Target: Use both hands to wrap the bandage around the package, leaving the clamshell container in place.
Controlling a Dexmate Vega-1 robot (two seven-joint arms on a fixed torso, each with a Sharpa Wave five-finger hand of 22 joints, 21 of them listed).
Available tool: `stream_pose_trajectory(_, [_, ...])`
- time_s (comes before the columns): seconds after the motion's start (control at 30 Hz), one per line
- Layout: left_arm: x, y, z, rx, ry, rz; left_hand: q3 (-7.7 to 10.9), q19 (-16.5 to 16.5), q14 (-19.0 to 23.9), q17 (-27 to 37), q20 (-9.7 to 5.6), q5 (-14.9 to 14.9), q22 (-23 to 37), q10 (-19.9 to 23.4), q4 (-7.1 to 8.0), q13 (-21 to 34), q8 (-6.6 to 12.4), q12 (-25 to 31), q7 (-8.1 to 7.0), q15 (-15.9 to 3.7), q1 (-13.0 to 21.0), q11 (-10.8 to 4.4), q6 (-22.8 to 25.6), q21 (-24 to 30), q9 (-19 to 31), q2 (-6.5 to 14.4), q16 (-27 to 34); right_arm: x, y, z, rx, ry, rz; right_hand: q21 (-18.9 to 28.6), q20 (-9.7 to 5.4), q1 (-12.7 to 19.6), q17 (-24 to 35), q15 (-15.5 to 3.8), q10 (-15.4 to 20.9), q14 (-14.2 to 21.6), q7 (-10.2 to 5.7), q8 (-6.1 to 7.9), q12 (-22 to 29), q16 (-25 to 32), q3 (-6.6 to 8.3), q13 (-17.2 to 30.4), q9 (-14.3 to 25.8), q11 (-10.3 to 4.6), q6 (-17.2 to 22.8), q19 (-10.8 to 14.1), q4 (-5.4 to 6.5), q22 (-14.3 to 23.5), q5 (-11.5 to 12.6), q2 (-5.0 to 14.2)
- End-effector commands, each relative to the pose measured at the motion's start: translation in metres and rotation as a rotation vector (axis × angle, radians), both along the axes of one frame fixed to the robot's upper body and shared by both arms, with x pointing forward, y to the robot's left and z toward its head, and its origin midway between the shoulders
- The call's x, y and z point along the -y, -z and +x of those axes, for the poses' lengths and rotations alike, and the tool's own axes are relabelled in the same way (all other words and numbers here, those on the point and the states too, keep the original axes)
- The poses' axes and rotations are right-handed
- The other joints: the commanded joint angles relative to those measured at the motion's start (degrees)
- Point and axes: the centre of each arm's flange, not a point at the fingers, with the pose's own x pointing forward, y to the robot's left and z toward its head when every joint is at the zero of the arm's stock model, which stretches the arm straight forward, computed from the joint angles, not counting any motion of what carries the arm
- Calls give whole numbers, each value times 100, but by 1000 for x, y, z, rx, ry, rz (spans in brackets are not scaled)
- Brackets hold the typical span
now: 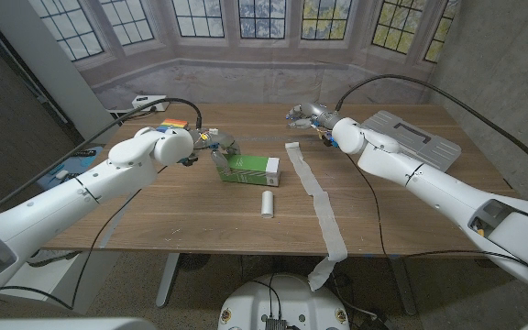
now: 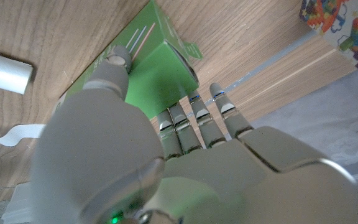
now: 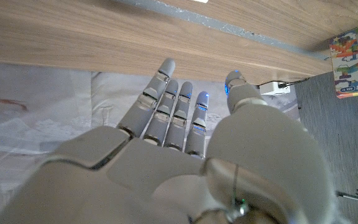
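Left hand point(image 1: 216, 145) on the green package point(image 1: 250, 168) — right hand point(image 1: 308, 116) apart, fingers point(image 3: 166, 106) outstretched.

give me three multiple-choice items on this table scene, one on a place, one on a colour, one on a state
1. Where does the small white roll lie?
A. on the grey clamshell container
B. on the wooden table, nearer the robot than the package
C. in the right hand

2. What colour is the rectangular package?
A. green and white
B. red
C. black

3. What is the left hand doing?
A. hanging over the clamshell
B. touching the package's end
C. holding the roll

Answers: 1 B, the roll sits alone below the package in the head view. 2 A, green faces with a white side. 3 B, the left wrist view shows fingers on the green box.
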Motion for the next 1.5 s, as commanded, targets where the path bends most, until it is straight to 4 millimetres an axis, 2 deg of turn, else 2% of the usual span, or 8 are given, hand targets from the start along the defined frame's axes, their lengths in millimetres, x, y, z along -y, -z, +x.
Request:
stream_pose_trajectory(0.03, [-1, 2, -3, -11, -6, 2, 106, -11, 34, 21, -19, 52, 21, 31, 48, 38, 211, -12, -24, -2, 189, -17, 471, 16, 16, 272, -38, -19, -1, 7, 56, 48, -176, 48, -204, 139, 42, -658, 124, 133, -18, 31, 37, 72, 12, 19, 31, -71, 129, 105, 15, 27, 5, -12])
stream_pose_trajectory(0.1, [-1, 3, -3, -13, -5, 1, 109, -9, 37, 21, -22, 52, 21, 38, 48, 41, 213, -11, -9, 1, 186, -32, 466, 17, 16, 270, -42, -22, -1, 9, 59, 49, -197, 47, -206, 173, 46, -664, 169, 148, -34, 36, 50, 77, 7, 20, 32, -111, 163, 119, 16, 28, 6, -19])
stream_pose_trajectory(0.17, [-1, 3, -3, -16, -5, 0, 114, -11, 37, 22, -19, 54, 21, 39, 47, 46, 221, -14, -12, 3, 186, -27, 472, 17, 16, 273, -47, -25, 0, 11, 65, 47, -212, 53, -225, 201, 53, -669, 208, 173, -49, 36, 60, 87, -3, 21, 33, -86, 187, 150, 22, 28, 5, -26])
stream_pose_trajectory(0.23, [-1, 4, -4, -15, -6, 0, 115, -13, 35, 28, -21, 55, 21, 41, 49, 50, 217, -15, 3, 1, 185, -25, 452, 16, 16, 282, -47, -26, 1, 13, 74, 49, -227, 50, -239, 231, 63, -684, 260, 202, -53, 56, 74, 100, -16, 22, 35, -143, 266, 164, 34, 29, 5, -28])
stream_pose_trajectory(0.57, [-3, 5, -5, -17, -7, -1, 109, -14, 33, 48, -19, 61, 20, 30, 47, 70, 232, -33, 0, 4, 184, -23, 433, 18, 16, 297, -51, -25, 7, 22, 80, 66, -276, 39, -256, 409, 78, -742, 406, 303, -179, 95, 102, 132, -46, 20, 36, -261, 472, 210, 12, 31, 10, -95])
stream_pose_trajectory(0.67, [-2, 5, -5, -19, -4, -2, 112, -17, 39, 49, -18, 64, 20, 37, 48, 76, 242, -35, 8, 0, 176, -30, 439, 18, 16, 295, -56, -26, 8, 25, 81, 73, -298, 29, -268, 476, 91, -774, 466, 323, -217, 103, 100, 142, -64, 10, 35, -434, 541, 216, 24, 32, 9, -112])
stream_pose_trajectory(1.23, [0, 4, -6, -19, 1, -2, 126, -24, 39, 71, -22, 74, 20, 9, 39, 104, 267, -72, -8, 0, 185, -29, 418, 19, 13, 321, -71, -24, 11, 43, 57, 127, -372, 0, -253, 516, 101, -796, 568, 360, -345, 107, 81, 139, -112, -14, 31, -560, 653, 208, 61, 32, 10, -178])
stream_pose_trajectory(1.5, [0, 5, -6, -22, 0, -1, 129, -30, 48, 76, -31, 80, 19, 18, 41, 118, 296, -81, -11, -1, 174, -28, 447, 18, 13, 323, -81, -22, 19, 49, 41, 143, -381, -23, -241, 525, 105, -845, 786, 465, -396, 162, 121, 152, -121, -32, 28, -634, 871, 199, 91, 31, 20, -195])
